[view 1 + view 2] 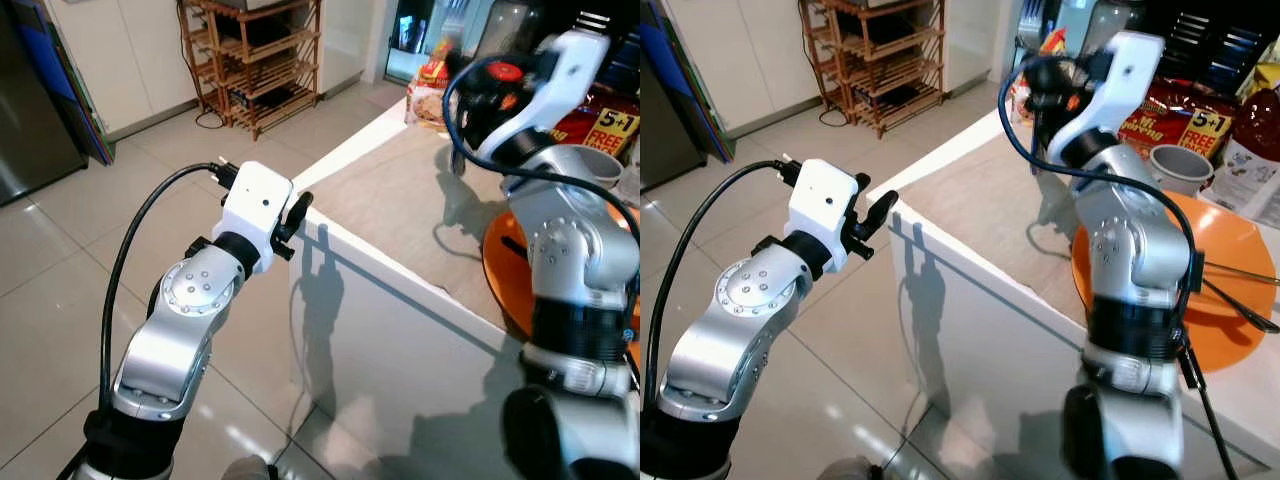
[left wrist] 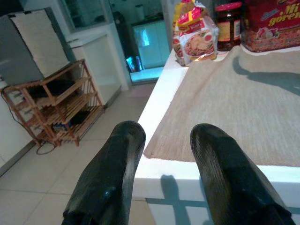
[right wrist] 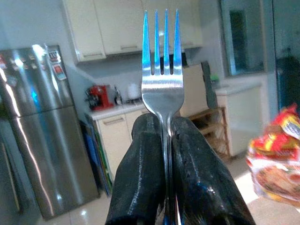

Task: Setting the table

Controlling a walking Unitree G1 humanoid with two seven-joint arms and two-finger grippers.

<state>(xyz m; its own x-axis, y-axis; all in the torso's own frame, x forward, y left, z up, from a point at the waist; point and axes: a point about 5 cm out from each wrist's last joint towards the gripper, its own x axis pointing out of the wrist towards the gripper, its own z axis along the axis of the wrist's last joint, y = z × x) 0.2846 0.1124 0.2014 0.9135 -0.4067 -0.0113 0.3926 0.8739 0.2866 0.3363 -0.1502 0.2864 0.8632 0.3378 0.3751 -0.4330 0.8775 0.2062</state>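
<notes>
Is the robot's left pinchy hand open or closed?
Open. The left end effector shows a wide gap between its two black fingers, holding nothing.

A silver fork point(image 3: 162, 70) gleams between the black fingers point(image 3: 140, 168) of the right gripper point(image 3: 165, 140). A beige woven mat point(image 2: 234, 108) covers the white table point(image 1: 400, 330), with an orange plate point(image 1: 1240, 260) at its near edge and red-and-yellow noodle packets point(image 2: 194, 33) at the far edge.
</notes>
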